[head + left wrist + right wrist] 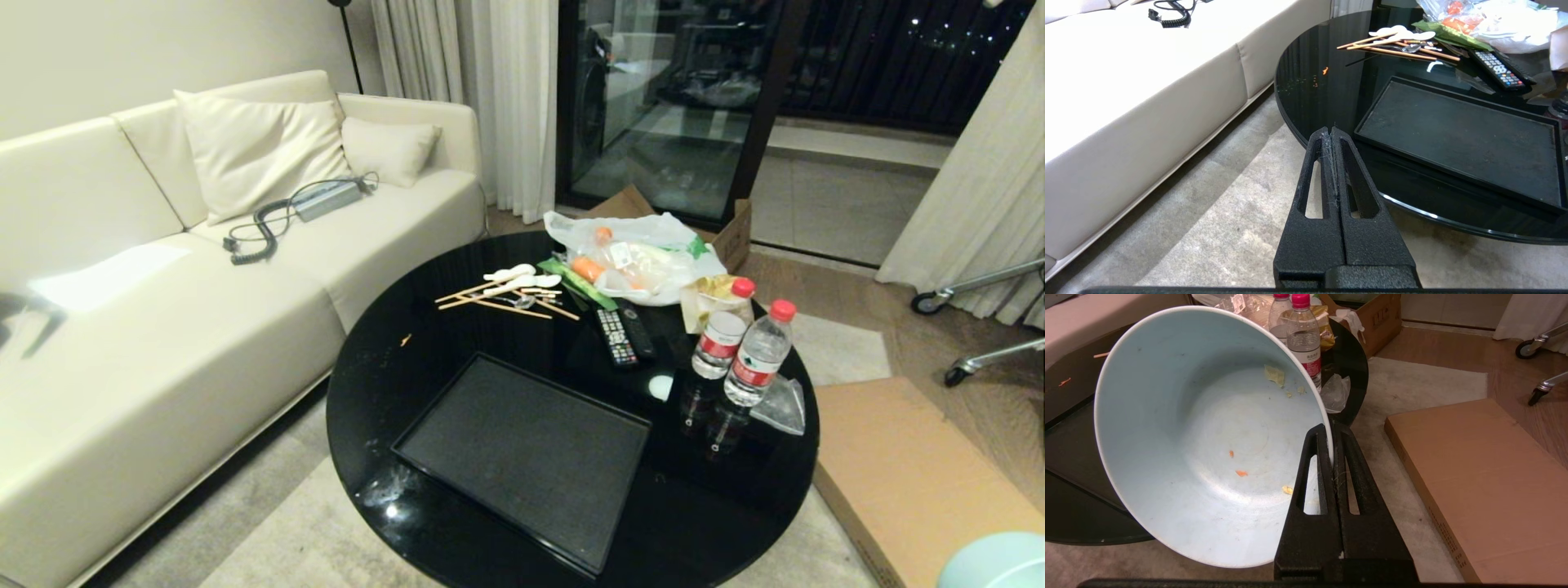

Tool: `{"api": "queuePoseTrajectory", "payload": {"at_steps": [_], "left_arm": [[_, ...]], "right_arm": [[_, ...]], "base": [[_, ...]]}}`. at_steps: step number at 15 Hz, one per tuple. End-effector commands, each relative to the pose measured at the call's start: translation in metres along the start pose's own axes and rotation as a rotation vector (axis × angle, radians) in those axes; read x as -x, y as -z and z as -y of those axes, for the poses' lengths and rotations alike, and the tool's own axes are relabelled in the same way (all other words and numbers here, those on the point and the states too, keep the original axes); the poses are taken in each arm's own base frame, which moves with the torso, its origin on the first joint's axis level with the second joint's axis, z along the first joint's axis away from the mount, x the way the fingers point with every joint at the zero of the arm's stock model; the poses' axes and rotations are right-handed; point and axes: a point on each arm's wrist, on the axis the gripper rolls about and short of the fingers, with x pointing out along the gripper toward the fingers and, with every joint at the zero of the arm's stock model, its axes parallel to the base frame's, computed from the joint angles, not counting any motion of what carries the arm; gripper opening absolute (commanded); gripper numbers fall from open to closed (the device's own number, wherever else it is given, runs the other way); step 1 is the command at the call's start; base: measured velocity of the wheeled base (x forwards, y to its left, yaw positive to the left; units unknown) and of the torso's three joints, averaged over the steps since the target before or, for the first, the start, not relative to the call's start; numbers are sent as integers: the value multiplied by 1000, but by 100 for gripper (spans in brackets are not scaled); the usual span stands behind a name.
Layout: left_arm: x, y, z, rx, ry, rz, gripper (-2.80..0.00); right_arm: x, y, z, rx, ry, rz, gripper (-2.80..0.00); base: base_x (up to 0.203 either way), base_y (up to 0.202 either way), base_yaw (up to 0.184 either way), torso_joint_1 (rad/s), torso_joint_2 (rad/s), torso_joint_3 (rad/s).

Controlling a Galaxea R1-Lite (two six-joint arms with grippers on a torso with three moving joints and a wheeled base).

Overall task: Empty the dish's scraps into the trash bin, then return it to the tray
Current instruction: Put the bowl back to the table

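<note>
So the right gripper (pixel 1333 428) has its jaws clenched on the rim of the dish (pixel 1208 437), which it holds tipped on its side, off the near right edge of the round black surface (pixel 457 327) and over the carpet; in the head view only a pale blue sliver of the dish shows in the bottom right corner. Inside the dish there's hardly anything: a couple of tiny orange flecks (pixel 1241 473), a small yellow crumb near them, and a few pale yellowish bits stuck high on the wall. The tray (pixel 522 453) sits flat on the near part of the surface with nothing on it. The left gripper (pixel 1333 130) hangs over the carpet just off the surface's edge, beside the sofa (pixel 163 327), jaws pressed together on nothing. Further back on the surface are two water bottles (pixel 755 351) with red caps standing side by side, a plastic bag (pixel 637 257) holding food packets and something orange, two remotes (pixel 624 331), and a scatter of chopsticks and white spoons (pixel 506 294). A flat cardboard box (pixel 906 474) lies on the floor to the right.
</note>
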Motion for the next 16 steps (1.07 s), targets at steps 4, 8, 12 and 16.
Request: {"api": "queuePoseTrajectory", "payload": {"at_steps": [4,8,12,16], "left_arm": [[0,0,0,0,0,1,-280],[0,0,0,0,0,1,-280],[0,0,0,0,0,1,-280],[0,0,0,0,0,1,-280]], "right_arm": [[0,-1,0,51,-18,-1,-280],[8,-24,-5,122,-176,66,-280],[-2,-69,-13,227,-416,11,-280],[-44,-104,-19,330,-522,-113,-280]], "base": [[0,0,0,0,0,0],[0,0,0,0,0,0],[0,0,0,0,0,0],[0,0,0,0,0,0]]}}
